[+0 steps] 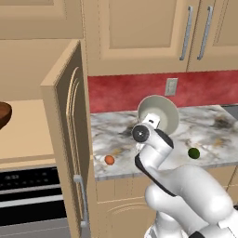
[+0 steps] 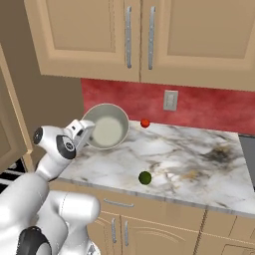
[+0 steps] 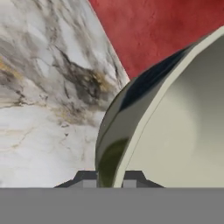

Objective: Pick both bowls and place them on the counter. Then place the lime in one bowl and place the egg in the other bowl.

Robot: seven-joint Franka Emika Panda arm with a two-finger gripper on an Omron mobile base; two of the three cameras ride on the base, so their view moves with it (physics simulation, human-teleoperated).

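Your white arm rises from the base, bends at the elbow and reaches forward and up, wrist turned sideways; the gripper [image 3: 109, 177] is clamped shut on the rim of the pale grey-green bowl [image 2: 106, 128], one fingertip on either side of the wall

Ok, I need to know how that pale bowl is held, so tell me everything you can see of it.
The pale grey-green bowl is round, glossy and looks ceramic, with a darker reflective outside. It is empty and tipped on edge, its opening facing the cameras, above the counter near the red backsplash. The gripper is shut on its rim, one finger on each side.
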